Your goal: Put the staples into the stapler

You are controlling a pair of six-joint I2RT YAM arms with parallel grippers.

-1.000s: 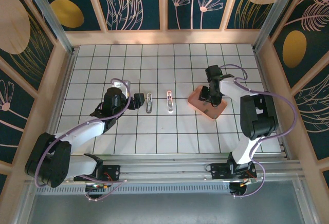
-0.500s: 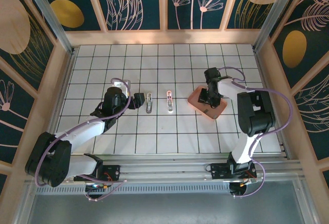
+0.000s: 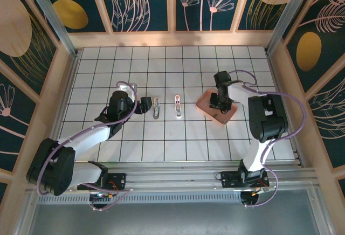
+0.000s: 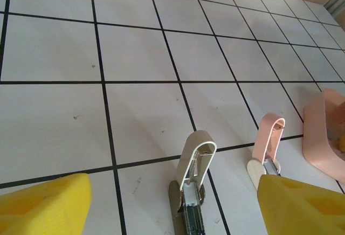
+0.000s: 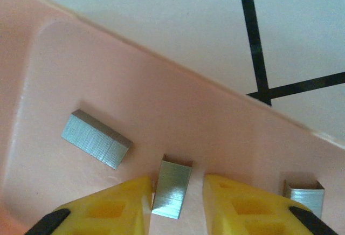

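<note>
On the right half of the white tiled table (image 3: 172,73), the right hand (image 3: 218,101) is down inside a shallow pink rounded plastic tray (image 3: 229,115). Seen from its wrist, the yellow fingers (image 5: 116,205) are parted on either side of a short silvery-grey metal strip of staples (image 5: 171,191), which lies flat on the tray floor. The strip sits close against one finger, with a sliver of pink showing before the other (so bracketed, not pinched). A second strip (image 5: 96,138) lies at an angle just beside it, nearer the tray's curved corner. A third strip (image 5: 304,194) rests further along, under the raised tray wall (image 5: 178,70), beyond which there is bare tile.

Left of centre, the left hand (image 3: 145,105) is held low with its fingers spread wide and holding nothing. It points at a slim whitish-grey mini stapler (image 3: 156,107) just ahead of it. The wrist view shows this stapler (image 4: 194,159) hinged open, its pale top raised off a grey metal rail. A pink mini stapler (image 4: 268,143) stands just beside it, also open, with the tray edge (image 4: 318,138) near that. Open tiles run from both staplers to the far wooden wall (image 3: 172,39), and some lie between the tray and the right side rail.
</note>
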